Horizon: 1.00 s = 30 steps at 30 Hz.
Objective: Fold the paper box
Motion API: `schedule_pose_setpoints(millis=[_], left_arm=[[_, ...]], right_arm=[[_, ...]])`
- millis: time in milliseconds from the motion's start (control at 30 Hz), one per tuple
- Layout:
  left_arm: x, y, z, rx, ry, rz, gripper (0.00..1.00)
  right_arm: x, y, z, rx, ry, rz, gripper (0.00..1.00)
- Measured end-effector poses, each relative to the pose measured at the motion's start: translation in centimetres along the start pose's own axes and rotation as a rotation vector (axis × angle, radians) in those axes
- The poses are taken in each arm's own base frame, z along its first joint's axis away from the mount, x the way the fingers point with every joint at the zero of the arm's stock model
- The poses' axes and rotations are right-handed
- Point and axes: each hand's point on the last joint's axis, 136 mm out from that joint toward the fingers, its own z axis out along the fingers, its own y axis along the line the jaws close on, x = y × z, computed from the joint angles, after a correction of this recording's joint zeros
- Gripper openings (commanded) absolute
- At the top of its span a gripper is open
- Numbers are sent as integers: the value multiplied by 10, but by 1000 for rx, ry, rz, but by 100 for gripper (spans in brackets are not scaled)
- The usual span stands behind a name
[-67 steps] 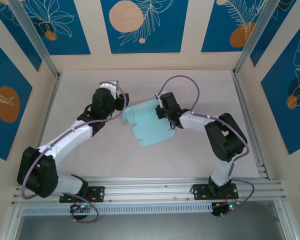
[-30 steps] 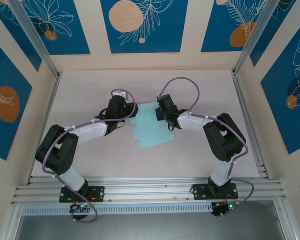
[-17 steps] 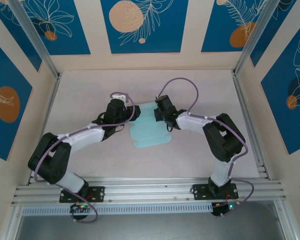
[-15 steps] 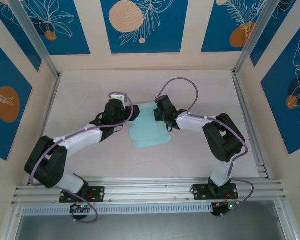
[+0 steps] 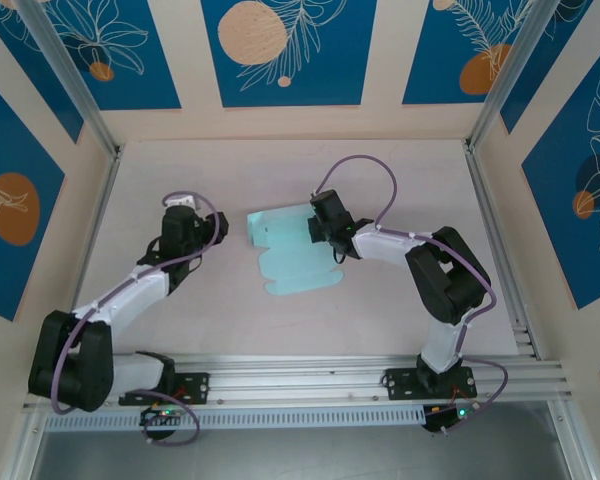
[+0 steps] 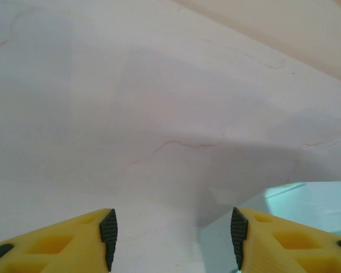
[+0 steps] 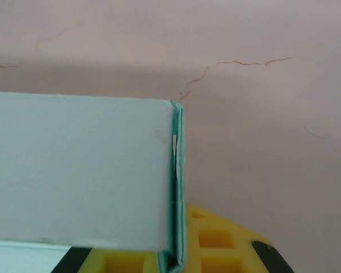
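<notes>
From above, the paper box was seen lying near the middle of the worktop as a pale blue, partly folded sheet. The right pincer was set at its far right edge, and the left pincer was held well apart from it, to the left.

In the left wrist view, the left pincer was spread wide with nothing held or touched, and a corner of the box was seen beyond its right finger.

In the right wrist view, a raised wall of the box was clamped at its folded edge by the nearly shut right pincer, whose yellow fingers were pressed against the card.

The card was judged light, thin and easily creased (and likely to spring back at the folds). It would best be taken at panel edges beside the creases.
</notes>
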Motion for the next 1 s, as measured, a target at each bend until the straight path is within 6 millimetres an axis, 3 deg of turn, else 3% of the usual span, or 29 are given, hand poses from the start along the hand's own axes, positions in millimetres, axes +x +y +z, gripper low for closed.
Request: schedule_pose_setpoints(millis=[200,400,700,1000], left_arm=[[27,10,34,9,85,-7,41],[45,-2,61,99,142,-24,39],[53,-35,67,247,157,-21,36],[54,-48,69,328,148,-25,37]], right_arm=[[0,0,0,0,0,-1,9],[-2,2,2,-3,2,-1,9],[-5,5,8,-3,1,-1,9],[-7,3,12,13,5,4,9]])
